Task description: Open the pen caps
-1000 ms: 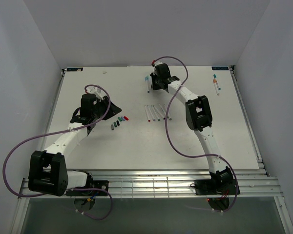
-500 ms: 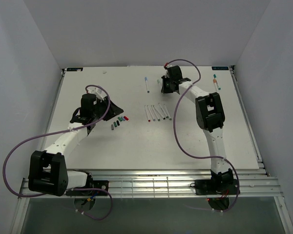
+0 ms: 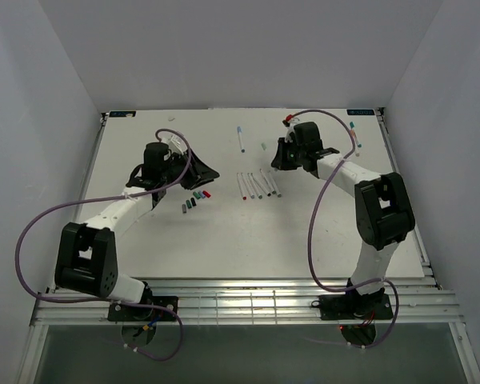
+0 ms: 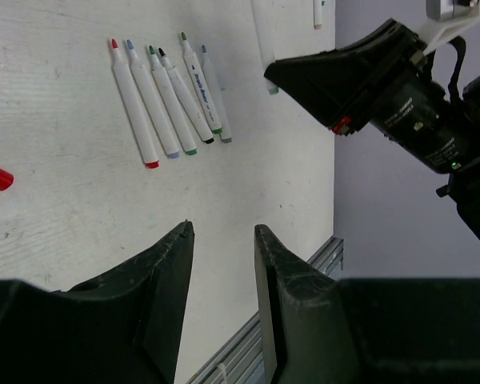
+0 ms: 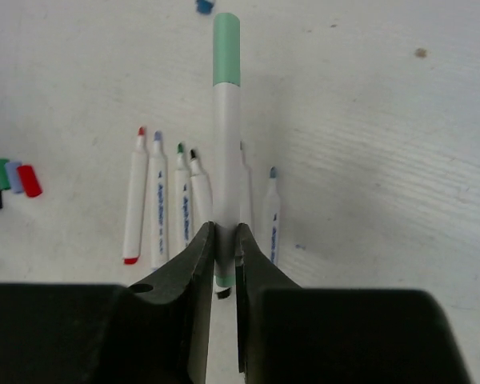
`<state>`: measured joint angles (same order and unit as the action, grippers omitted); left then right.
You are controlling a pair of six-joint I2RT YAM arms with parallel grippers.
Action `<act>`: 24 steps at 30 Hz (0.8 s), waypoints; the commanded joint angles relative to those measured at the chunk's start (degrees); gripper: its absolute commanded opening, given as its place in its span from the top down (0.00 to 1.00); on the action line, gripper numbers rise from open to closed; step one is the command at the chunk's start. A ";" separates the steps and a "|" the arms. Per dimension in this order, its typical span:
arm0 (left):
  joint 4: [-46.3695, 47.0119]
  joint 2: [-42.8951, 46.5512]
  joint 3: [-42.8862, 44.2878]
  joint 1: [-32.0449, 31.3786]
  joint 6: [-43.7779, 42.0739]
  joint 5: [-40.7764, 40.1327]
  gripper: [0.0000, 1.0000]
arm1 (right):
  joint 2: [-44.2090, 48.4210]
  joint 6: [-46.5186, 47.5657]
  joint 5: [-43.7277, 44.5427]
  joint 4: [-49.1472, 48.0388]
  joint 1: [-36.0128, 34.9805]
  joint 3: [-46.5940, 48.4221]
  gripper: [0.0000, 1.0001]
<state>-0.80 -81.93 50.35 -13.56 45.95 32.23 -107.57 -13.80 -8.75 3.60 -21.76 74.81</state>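
- progress: six uncapped pens lie in a neat row mid-table with their tips bare. a cluster of loose caps sits to their left, apart from the barrels. those look done.
- right gripper is clamped on the barrel of a white pen, held off the table near the row. its mint-green cap is on the far end, not yet pulled.
- left gripper has its fingers apart with nothing between them. it hovers near the loose caps, faces the right arm, and does not touch the held pen.
- left to do, by my reading: the held pen's cap, a blue-capped pen lying alone toward the back, and two capped pens near the far right edge, one teal and one orange.
- judgement: a bit past halfway. the next pull likely needs the left claw to close on the mint-green cap while the right holds the barrel steady.
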 commanded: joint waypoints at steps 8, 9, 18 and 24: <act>8.09 -9.81 4.32 -4.19 3.44 2.31 0.53 | 15.71 -0.87 -9.61 -6.40 -5.83 -18.28 0.92; 8.35 -10.52 4.58 -4.80 3.88 2.23 0.53 | 17.38 -1.40 -10.05 -6.67 -6.27 -19.25 0.92; 8.53 -14.84 5.73 -7.53 3.44 -0.85 0.53 | 22.92 -3.69 -10.93 -7.55 -12.25 -23.30 0.92; 8.53 -15.28 5.64 -7.62 3.79 -1.11 0.53 | 22.06 -4.13 -11.11 -7.99 -13.92 -23.65 0.92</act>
<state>6.26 -97.89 54.17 -21.12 49.60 32.10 -86.06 -17.23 -18.59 -1.83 -34.89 51.57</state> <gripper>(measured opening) 0.471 0.155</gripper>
